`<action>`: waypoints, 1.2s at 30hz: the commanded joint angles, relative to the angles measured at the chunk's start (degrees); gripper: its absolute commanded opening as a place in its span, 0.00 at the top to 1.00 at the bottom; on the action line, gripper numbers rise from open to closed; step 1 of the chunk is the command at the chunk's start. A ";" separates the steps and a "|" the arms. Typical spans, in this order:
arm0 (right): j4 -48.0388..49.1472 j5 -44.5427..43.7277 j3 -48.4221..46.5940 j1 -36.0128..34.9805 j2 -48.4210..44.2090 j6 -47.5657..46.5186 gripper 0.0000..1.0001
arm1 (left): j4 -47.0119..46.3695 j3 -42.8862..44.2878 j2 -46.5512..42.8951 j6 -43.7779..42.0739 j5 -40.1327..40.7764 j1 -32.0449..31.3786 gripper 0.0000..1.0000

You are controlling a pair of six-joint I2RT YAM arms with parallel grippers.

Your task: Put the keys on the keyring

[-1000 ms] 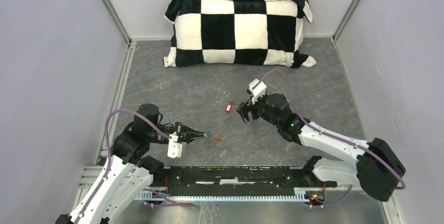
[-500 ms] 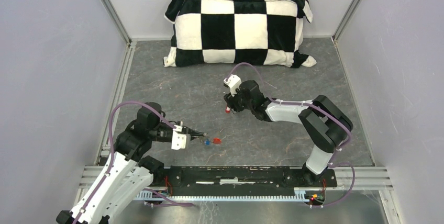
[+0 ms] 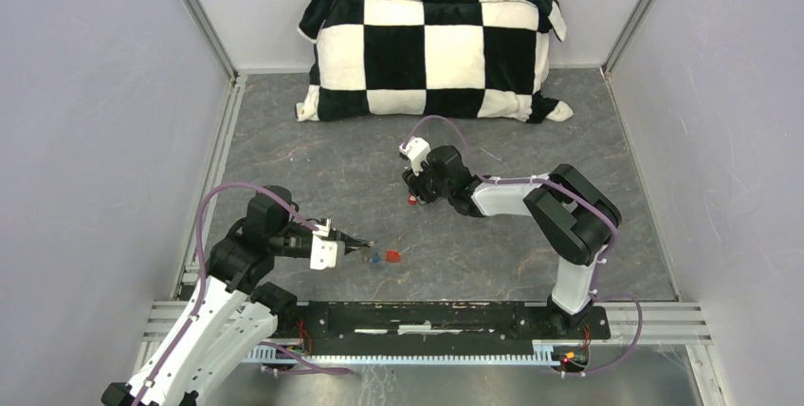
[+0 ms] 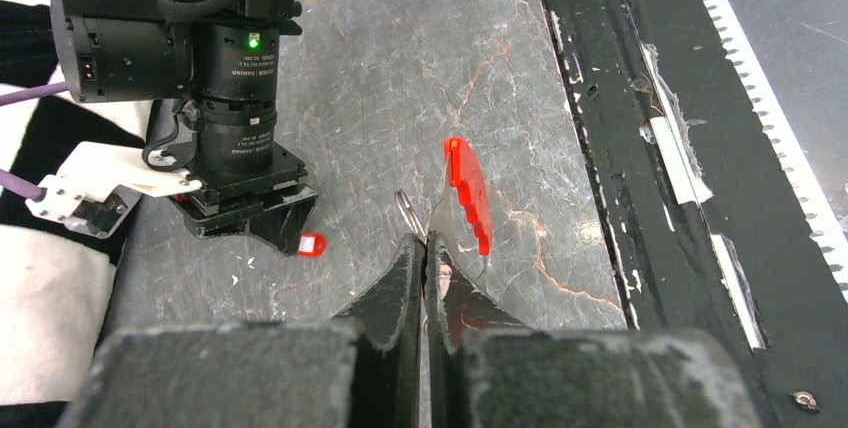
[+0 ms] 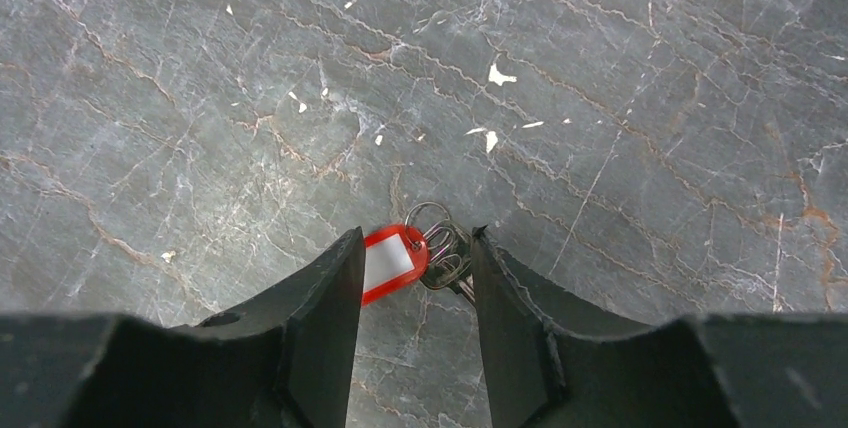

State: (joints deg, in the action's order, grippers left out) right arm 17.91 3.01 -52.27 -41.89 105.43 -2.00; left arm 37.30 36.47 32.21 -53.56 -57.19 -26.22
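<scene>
A bunch of small silver keys with a red-and-white tag lies on the grey table; in the top view the tag shows as a red spot. My right gripper points down over the bunch, jaws half closed, one finger on each side, tips close to or touching it. My left gripper is shut on a thin wire keyring. A red tag stands edge-on just past its tips. In the top view red and blue tags sit at the left gripper.
A black-and-white checkered pillow lies at the back of the table. A black rail with the arm bases runs along the near edge. Grey walls enclose the table on the left, right and back.
My right arm has reached left and forward until its gripper is down over the red-and-white tag, and its jaws have narrowed. My left gripper has stayed shut, nearly in place.
</scene>
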 commanded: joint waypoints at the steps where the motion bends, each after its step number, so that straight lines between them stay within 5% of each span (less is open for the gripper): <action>1: 1.28 -0.30 -2.07 -0.12 0.72 -0.90 0.52 | -2.90 1.27 -0.46 2.56 -0.69 -0.06 0.98; 8: 3.24 -1.46 -1.72 -0.09 1.06 -0.74 0.73 | -3.40 1.49 -0.48 3.16 -0.99 -0.06 0.98; 12: 2.83 -1.81 -1.86 -0.08 1.68 -0.48 0.76 | -3.53 1.92 -0.31 3.31 -1.16 -0.06 0.98; 18: 2.79 -0.04 -1.44 -0.04 1.57 -0.50 1.00 | -3.71 2.22 0.31 3.63 -1.75 -0.07 0.98; 36: 12.43 12.79 22.30 -0.10 -16.63 6.57 1.00 | -3.72 2.69 -0.39 4.44 -2.47 -0.06 0.98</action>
State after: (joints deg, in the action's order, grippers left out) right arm 25.78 13.72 -34.52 -41.95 92.14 1.39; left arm 35.86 36.82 32.25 -51.83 -57.47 -26.22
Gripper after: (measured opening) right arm 0.010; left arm 0.043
